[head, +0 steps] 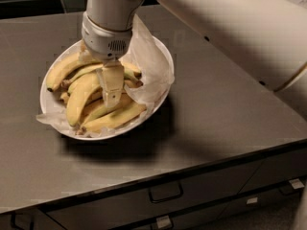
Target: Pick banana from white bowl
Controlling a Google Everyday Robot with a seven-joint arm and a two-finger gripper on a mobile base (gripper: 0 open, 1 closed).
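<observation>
Yellow bananas are lying in a heap in the white bowl [44, 102], which is sitting on the grey counter [220, 123] with crinkly paper [148, 63] under the fruit. I am watching the hand [111, 99], which is poking down at a slant into the middle of the heap, just to the right of the banana [77, 98] I want. That is the fat, curved one with a bit of green on it, and it is lying in the bowl with the others. I cannot tell if the hand is gripping anything or not, because the big arm and the fruit are hiding that part. I am thinking about a few things that could go wrong. The bananas are packed close, so the hand might grab a thin one next door and not the fat one. Some may be joined at the stems, so one could drag others up with it. The paper is loose and could get caught and lift too. The bowl looks shallow, so a sideways tug might slide or tip it on the smooth counter.
</observation>
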